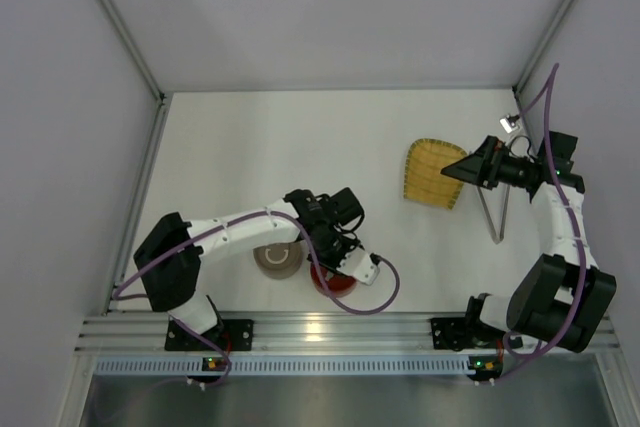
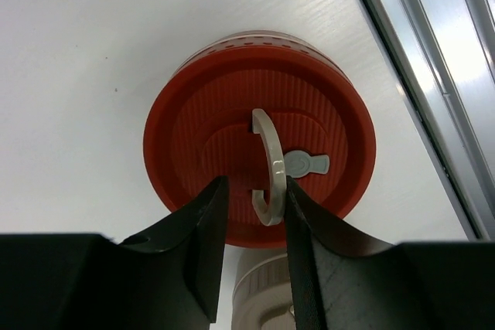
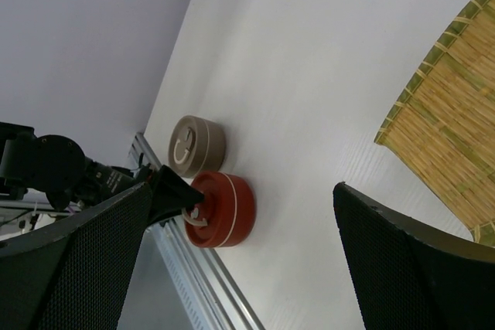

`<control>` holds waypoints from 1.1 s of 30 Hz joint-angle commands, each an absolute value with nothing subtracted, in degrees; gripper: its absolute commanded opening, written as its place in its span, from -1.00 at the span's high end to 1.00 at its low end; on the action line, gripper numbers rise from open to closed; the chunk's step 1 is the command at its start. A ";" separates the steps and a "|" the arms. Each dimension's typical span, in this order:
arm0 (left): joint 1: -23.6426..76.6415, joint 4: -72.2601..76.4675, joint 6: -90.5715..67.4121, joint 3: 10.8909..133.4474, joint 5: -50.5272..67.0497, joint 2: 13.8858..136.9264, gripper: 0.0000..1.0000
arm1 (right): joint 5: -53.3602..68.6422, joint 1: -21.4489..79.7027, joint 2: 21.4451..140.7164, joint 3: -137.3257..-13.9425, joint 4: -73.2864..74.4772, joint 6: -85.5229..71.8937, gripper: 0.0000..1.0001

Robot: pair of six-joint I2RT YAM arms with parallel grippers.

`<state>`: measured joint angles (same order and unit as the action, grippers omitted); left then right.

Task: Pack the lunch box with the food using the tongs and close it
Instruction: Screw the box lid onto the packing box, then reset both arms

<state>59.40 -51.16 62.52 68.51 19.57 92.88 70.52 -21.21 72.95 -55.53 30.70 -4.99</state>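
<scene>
The red round lunch box [image 2: 232, 113] stands shut near the table's front edge, its grey ring handle [image 2: 272, 168] raised on the lid. My left gripper [image 2: 255, 191] hangs right over the lid, open, and the handle stands between its fingers against the right one with a gap to the left one. From above, the left gripper [image 1: 345, 262] covers most of the red lunch box [image 1: 325, 282]. The tongs [image 1: 497, 215] lie on the table at the right. My right gripper [image 1: 455, 172] is open over the yellow mat, holding nothing. The food is out of view.
A beige round tin [image 1: 278, 260] with its lid on sits just left of the red one, touching or nearly so. The yellow woven mat [image 1: 430, 177] lies at the right. An aluminium rail [image 1: 320, 327] runs along the near edge. White walls enclose the table.
</scene>
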 commanded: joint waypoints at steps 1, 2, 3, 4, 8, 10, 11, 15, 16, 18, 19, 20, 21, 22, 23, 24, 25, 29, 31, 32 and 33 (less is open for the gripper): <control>59.50 -53.35 61.79 73.29 19.08 94.04 0.21 | 72.51 -22.06 70.93 -55.28 27.77 -5.01 -0.99; 59.50 -53.18 61.70 73.82 18.81 94.30 0.21 | 72.51 -22.06 70.93 -55.11 27.77 -5.01 -0.99; 59.59 -52.91 61.79 74.44 18.55 94.65 0.21 | 72.51 -22.06 70.84 -55.02 27.77 -5.01 -0.99; 59.50 -51.95 61.70 75.23 17.94 95.09 0.17 | 72.60 -22.06 70.75 -54.93 27.77 -4.92 -0.99; 59.15 -47.74 60.03 76.03 15.56 96.50 0.17 | 72.60 -22.06 70.49 -54.67 27.86 -4.75 -0.99; 58.54 -46.24 59.42 76.20 14.77 97.12 0.17 | 72.68 -22.06 70.40 -54.76 28.04 -4.48 -0.99; 58.36 -44.84 59.07 76.29 13.72 97.90 0.17 | 72.69 -22.06 70.40 -54.84 28.30 -4.40 -0.99; 57.48 -44.74 58.89 76.99 14.06 98.79 0.17 | 72.60 -22.06 70.40 -55.28 29.96 -2.73 -0.99; 57.22 -44.91 58.36 77.08 14.50 98.53 0.17 | 72.51 -22.06 70.49 -55.37 30.23 -2.46 -0.99; 56.25 -44.74 56.70 77.86 16.07 97.39 0.17 | 72.51 -22.06 70.31 -55.55 30.50 -2.20 -0.99; 55.55 -44.82 53.38 78.65 16.78 97.03 0.16 | 72.60 -22.06 70.23 -55.63 30.67 -2.20 -0.99; 53.72 -44.82 51.35 79.62 17.74 96.68 0.11 | 72.51 -22.15 70.22 -55.72 30.67 -2.28 -0.99; 52.48 -45.26 48.80 82.24 19.67 95.98 -0.06 | 72.34 -22.06 70.14 -55.81 30.76 -2.37 -0.98; 50.99 -45.44 43.30 83.66 20.99 95.54 -0.17 | 72.16 -22.06 69.88 -56.25 31.28 -2.11 -0.99; 47.15 -45.61 40.37 84.98 22.57 95.19 -0.32 | 71.98 -22.06 69.61 -56.42 31.90 -1.59 -0.99; 44.67 -45.27 37.04 86.99 25.81 94.14 -0.95 | 71.11 -22.06 69.44 -56.86 32.86 -0.45 -0.99; 39.43 -44.74 30.13 87.71 27.14 93.61 -0.96 | 70.49 -22.06 68.74 -57.56 34.52 1.56 -0.99; 29.37 -43.33 12.51 88.94 22.35 91.58 -0.96 | 66.45 -21.97 67.15 -59.94 40.77 7.81 -0.99; 26.64 -45.16 6.72 88.42 17.61 91.06 -0.96 | 62.86 -21.80 66.97 -61.16 42.88 11.24 -0.99; 23.50 -45.26 5.29 87.63 17.67 90.53 -0.96 | 61.45 -21.36 67.06 -61.61 44.37 12.12 -0.99; 21.20 -45.35 4.23 86.58 19.58 89.92 -0.96 | 58.39 -21.10 67.06 -61.96 45.34 14.65 -0.99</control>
